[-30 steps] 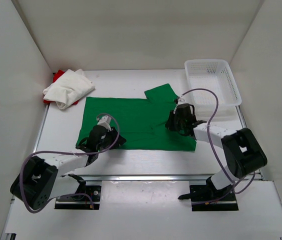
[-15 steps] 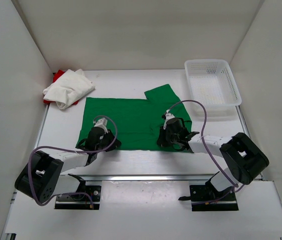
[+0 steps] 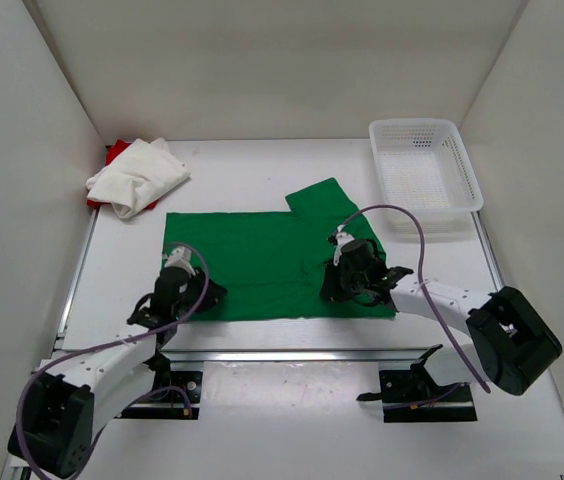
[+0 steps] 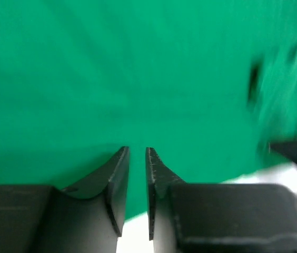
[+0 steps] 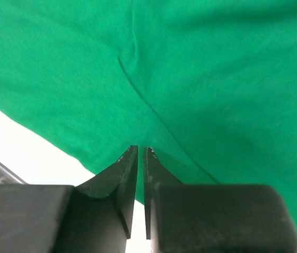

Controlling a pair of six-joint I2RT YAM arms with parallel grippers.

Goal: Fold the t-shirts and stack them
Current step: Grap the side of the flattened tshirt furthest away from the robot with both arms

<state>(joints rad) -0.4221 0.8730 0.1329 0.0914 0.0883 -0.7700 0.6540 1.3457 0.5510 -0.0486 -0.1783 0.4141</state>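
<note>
One green t-shirt (image 3: 252, 260), flat with its near side folded in, faintly creased, near edge straight

A plain, solid bright-green shirt (image 3: 252, 265) with no print lies on a white table (image 3: 252, 170). The off-white shirt (image 3: 140, 175) is also unpatterned, and only a bright sliver of the red shirt (image 3: 115, 152) shows. The basket (image 3: 462, 165) is white, its walls and floor a grid of small holes. The left gripper (image 4: 137, 150) and right gripper (image 5: 140, 148) are black, on white arms (image 3: 442, 297) with black joints and pale purple cables (image 3: 392, 208).
</note>
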